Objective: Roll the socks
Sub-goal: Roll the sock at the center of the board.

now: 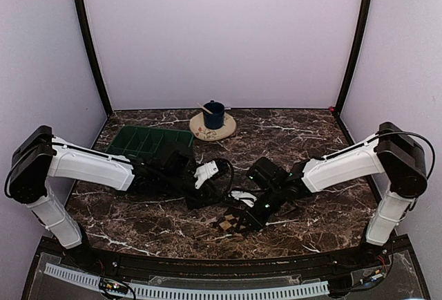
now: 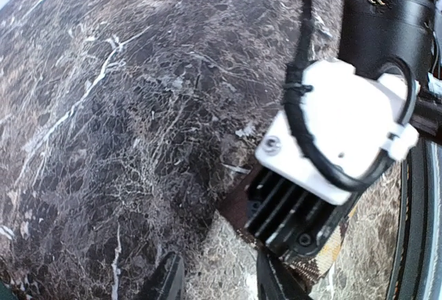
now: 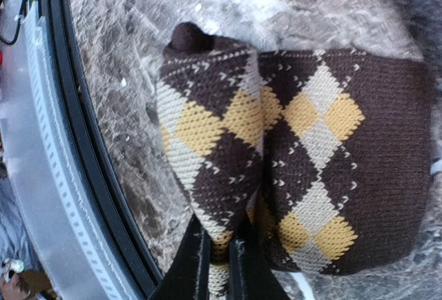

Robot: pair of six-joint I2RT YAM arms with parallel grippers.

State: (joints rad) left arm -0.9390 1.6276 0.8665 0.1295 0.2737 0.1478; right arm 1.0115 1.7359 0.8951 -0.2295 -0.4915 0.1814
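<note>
A brown sock with yellow and cream diamonds [image 3: 304, 141] lies folded on the marble table near the front edge [image 1: 228, 221]. My right gripper [image 3: 217, 272] is shut on a fold of this sock at its near end, the fabric pinched between the two black fingers. From above, the right gripper [image 1: 247, 216] sits over the sock. My left gripper [image 2: 219, 283] is open just to the left of it, with only bare marble between its fingertips. In the left wrist view the sock [image 2: 330, 255] peeks out from under the right gripper's white camera mount.
A green compartment tray [image 1: 148, 141] lies at the back left. A dark blue cup [image 1: 214, 115] stands on a round mat [image 1: 200, 131] at the back middle. The black front rail [image 3: 76, 148] runs close beside the sock.
</note>
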